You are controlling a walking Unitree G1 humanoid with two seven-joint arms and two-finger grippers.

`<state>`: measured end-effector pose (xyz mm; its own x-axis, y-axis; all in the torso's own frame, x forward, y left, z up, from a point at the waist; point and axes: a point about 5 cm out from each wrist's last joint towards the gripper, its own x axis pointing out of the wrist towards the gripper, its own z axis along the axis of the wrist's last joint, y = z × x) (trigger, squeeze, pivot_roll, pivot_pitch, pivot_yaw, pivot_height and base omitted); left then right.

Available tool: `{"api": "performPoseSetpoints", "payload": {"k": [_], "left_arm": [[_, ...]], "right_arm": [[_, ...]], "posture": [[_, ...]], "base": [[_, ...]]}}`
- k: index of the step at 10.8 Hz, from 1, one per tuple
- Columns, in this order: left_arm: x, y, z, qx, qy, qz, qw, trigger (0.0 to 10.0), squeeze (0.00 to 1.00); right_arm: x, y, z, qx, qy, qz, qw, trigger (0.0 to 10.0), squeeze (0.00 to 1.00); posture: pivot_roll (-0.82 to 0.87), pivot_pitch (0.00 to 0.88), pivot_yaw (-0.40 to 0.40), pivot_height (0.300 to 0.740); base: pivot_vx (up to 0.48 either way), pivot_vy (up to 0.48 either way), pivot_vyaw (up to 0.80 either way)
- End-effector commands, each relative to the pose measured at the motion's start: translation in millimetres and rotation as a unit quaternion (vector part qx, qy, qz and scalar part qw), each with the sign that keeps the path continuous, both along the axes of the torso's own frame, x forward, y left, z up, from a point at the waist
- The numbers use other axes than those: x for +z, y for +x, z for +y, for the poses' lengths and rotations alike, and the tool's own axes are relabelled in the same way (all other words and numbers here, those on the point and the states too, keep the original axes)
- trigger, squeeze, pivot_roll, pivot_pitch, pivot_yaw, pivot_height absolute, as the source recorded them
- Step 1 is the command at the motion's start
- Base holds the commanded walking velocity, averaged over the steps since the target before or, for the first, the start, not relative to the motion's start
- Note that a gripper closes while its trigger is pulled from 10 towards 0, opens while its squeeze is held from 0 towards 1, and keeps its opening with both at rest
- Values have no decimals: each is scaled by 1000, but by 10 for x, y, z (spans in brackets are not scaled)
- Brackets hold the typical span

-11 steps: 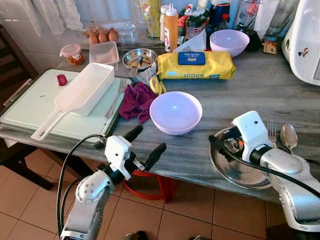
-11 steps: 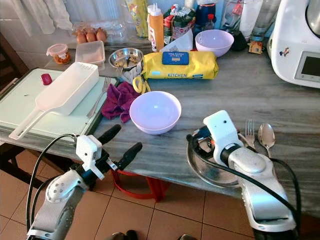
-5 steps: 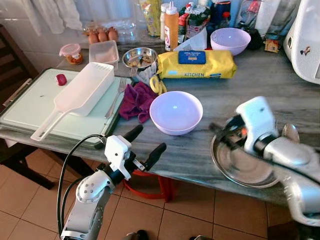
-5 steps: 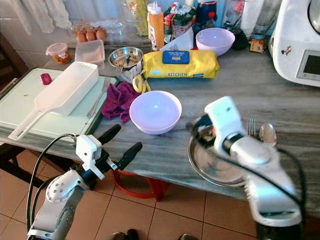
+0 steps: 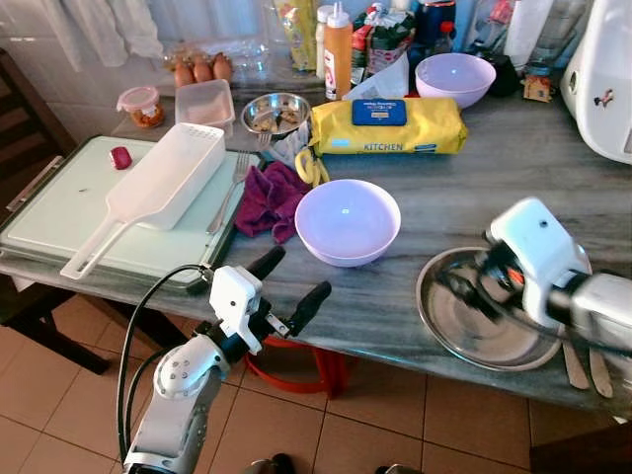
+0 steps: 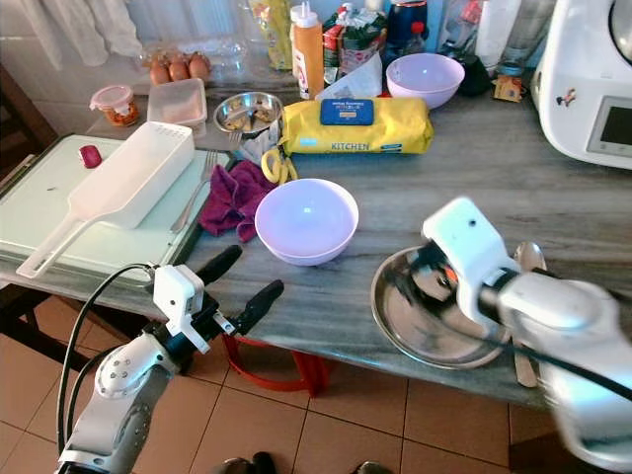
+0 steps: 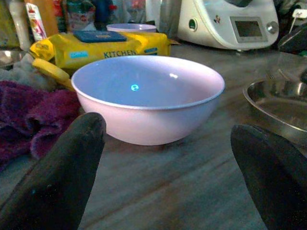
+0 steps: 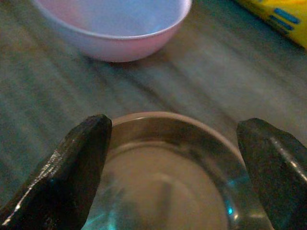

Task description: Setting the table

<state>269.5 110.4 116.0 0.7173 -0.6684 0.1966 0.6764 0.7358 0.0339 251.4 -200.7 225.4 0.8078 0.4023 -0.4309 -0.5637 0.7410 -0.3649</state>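
We're looking down on a grey marble worktop (image 5: pixel 474 188) crowded with kitchen things. Our right gripper (image 8: pixel 177 177) hovers over the steel plate (image 5: pixel 484 311) at the near edge, jaws spread wide with nothing between them — the plate's rim sits right below the 2 black fingers (image 8: pixel 72 167). Past the plate lies the lilac bowl (image 5: pixel 348 221), standing upright and apart from it. A spoon (image 6: pixel 526 259) and fork handles (image 5: pixel 573 363) peek out by the right arm, just beside the plate.

Our left gripper (image 5: pixel 286 286) hangs at the worktop's front edge, jaws also spread and holding nothing, aimed at that same lilac bowl. Through the left wrist we see the bowl square ahead, the plate's rim off to one side.

Further back: a purple cloth (image 5: pixel 269 199) just beside the bowl, a yellow pack of wipes (image 5: pixel 390 126) behind it, a second lilac bowl (image 5: pixel 454 79) near the rear, a small steel dish (image 5: pixel 276 112), and a white strainer (image 5: pixel 158 188) resting on a pale green board (image 5: pixel 59 212) — with 3 eggs (image 5: pixel 202 71) by the wall.
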Motion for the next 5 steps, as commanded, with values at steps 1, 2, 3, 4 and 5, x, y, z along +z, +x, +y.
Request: {"api": "performPoseSetpoints", "payload": {"k": [1, 2, 3, 4, 5], "left_arm": [[-14, 3, -13, -9, 8, 1, 1000, 10000, 0], [-15, 10, -32, -13, 7, 1, 1000, 10000, 0], [-12, 23, -46, -16, 7, 0, 1000, 10000, 0], [-5, 40, -58, -18, 7, -1, 1000, 10000, 0], [-5, 48, -65, -19, 7, -1, 1000, 10000, 0]], "right_arm": [[3, -69, 24, 20, -3, 10, 1000, 10000, 0], [-39, -103, -9, 22, -15, 21, 999, 10000, 0], [-124, -140, -41, 21, -29, 36, 999, 10000, 0], [-236, -175, -73, 18, -40, 55, 998, 10000, 0], [-326, -179, -94, 15, -45, 66, 997, 10000, 0]], "posture": [[-260, 181, 111, 740], [-263, 181, 112, 740], [-267, 181, 116, 740], [-269, 179, 123, 740], [-266, 179, 124, 740]], "base": [[0, 0, 0], [0, 0, 0], [0, 0, 0], [0, 0, 0], [0, 0, 0]]}}
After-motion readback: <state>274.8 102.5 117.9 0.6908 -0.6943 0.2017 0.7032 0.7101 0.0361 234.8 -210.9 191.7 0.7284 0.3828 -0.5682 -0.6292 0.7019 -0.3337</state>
